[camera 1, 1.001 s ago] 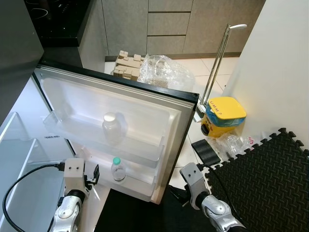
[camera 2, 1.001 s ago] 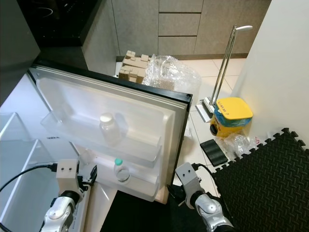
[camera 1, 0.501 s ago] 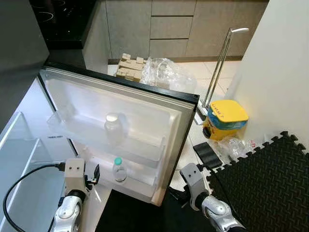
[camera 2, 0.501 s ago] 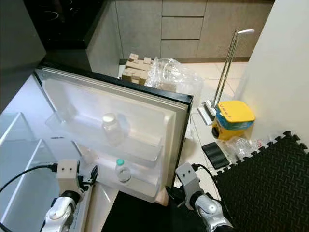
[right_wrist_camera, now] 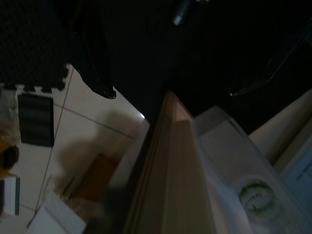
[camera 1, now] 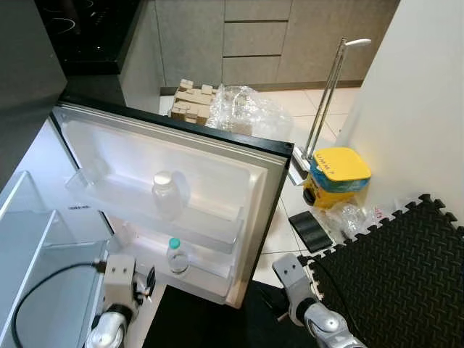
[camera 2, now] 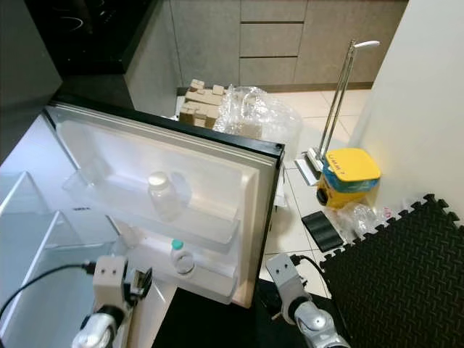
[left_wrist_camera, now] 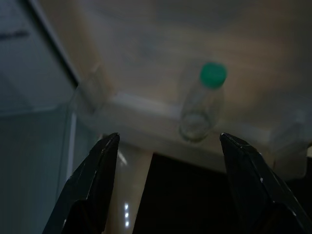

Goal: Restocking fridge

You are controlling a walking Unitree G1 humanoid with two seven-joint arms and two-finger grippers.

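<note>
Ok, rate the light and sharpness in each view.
Eye views: bright and sharp, the fridge door evenly lit. Left wrist view: dim and soft, the green-capped bottle blurred. Right wrist view: mostly dark, the door edge out of focus.

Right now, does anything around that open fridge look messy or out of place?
Inside the fridge door, nothing: two bottles stand upright on the shelves, a white-capped bottle above and a green-capped bottle below. The floor behind is cluttered, though: crumpled clear plastic wrap beside a cardboard tray, more wrap by the yellow bucket.
</note>
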